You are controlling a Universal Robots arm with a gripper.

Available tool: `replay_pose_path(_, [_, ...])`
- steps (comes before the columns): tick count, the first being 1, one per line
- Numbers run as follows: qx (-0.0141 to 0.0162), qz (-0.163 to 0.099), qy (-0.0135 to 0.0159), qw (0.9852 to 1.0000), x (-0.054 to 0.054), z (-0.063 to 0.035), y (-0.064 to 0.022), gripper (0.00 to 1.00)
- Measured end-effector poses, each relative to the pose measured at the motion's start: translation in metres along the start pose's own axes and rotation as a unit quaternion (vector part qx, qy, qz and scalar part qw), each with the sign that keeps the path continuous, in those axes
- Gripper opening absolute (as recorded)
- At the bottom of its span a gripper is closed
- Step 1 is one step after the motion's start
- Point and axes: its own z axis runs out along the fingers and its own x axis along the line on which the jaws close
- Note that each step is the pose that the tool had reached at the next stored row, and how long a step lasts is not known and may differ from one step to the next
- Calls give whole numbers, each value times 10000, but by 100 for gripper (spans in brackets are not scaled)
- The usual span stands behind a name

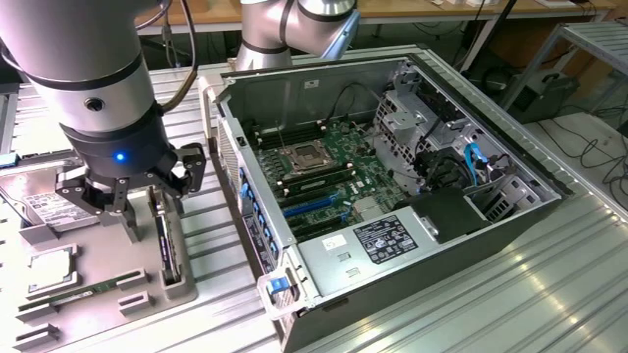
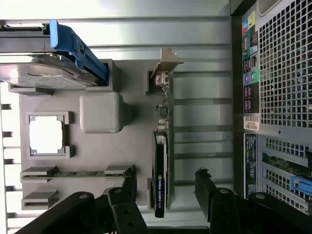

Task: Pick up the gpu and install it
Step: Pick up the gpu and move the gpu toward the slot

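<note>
An open computer case lies on its side on the metal bench, motherboard and empty expansion slots exposed. Beside it, on the exterior view's left, sits a grey fixture tray that also carries a hard drive and a green memory stick.

The Universal Robots arm hangs over this tray, well apart from the case's interior. The gpu stands on its edge in a tray slot just beside the case's rear wall. Its long axis runs parallel to that wall, and its pale bracket sits at the end farther from the gripper.

The gripper hovers above the card, near its middle. In the wrist view its jaws stand wide apart, one finger to each side of the thin card, so the closing line appears to cross the long axis squarely. The card sits nearer one finger than the other. Neither finger appears to touch it, and the gripper holds nothing.
</note>
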Motion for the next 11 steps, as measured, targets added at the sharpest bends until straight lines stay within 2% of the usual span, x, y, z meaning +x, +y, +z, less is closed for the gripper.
replay_pose_path(11, [0, -1, 0, 10000, 7, 99, -37, 60])
